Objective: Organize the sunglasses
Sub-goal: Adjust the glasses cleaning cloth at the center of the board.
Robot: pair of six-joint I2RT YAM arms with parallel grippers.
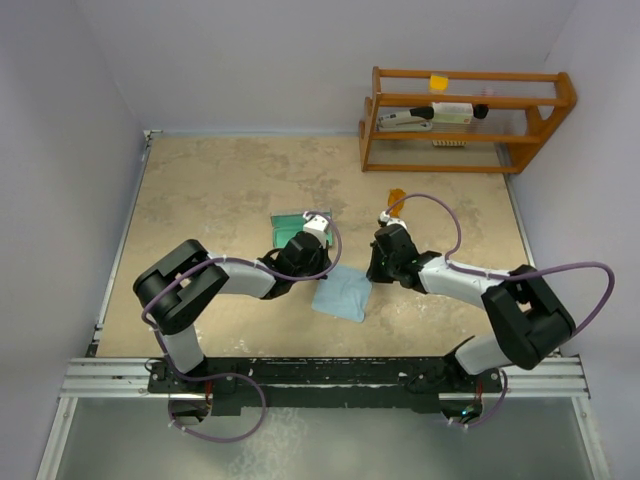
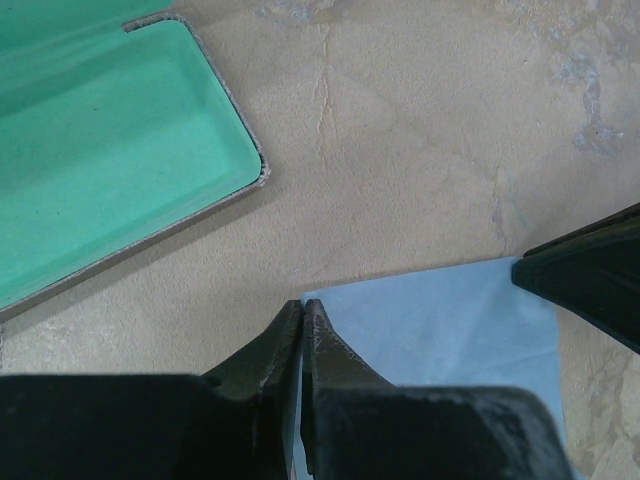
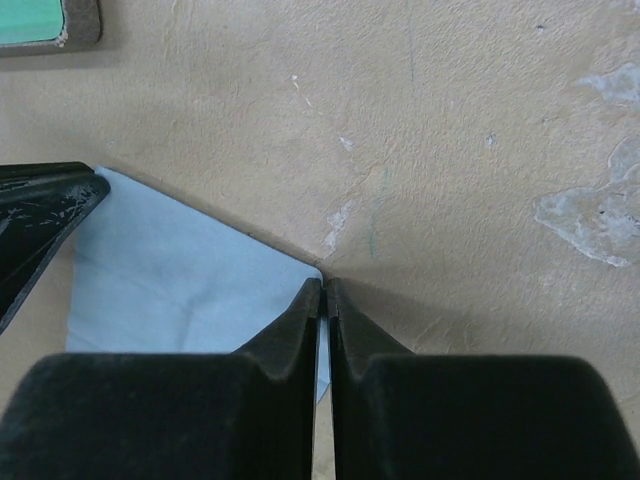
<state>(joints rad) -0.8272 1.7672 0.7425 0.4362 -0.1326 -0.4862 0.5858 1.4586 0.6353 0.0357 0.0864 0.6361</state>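
My left gripper (image 2: 303,310) and right gripper (image 3: 324,290) pinch the ten and two o'clock corners of the blue cloth (image 1: 338,295) — likely to lift it taut toward the open green-lined case (image 2: 100,150).

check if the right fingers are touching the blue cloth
Touching. The right wrist view shows the right fingers shut on a corner of the blue cloth.

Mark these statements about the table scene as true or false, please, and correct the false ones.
1. The case lies open, its green lining showing. True.
2. The sunglasses are inside the case. False: they lie on the table, apart from it.
3. The left hand is wide open. False: it is shut on a corner of the blue cloth.
4. The right hand is closed on another corner of that cloth. True.
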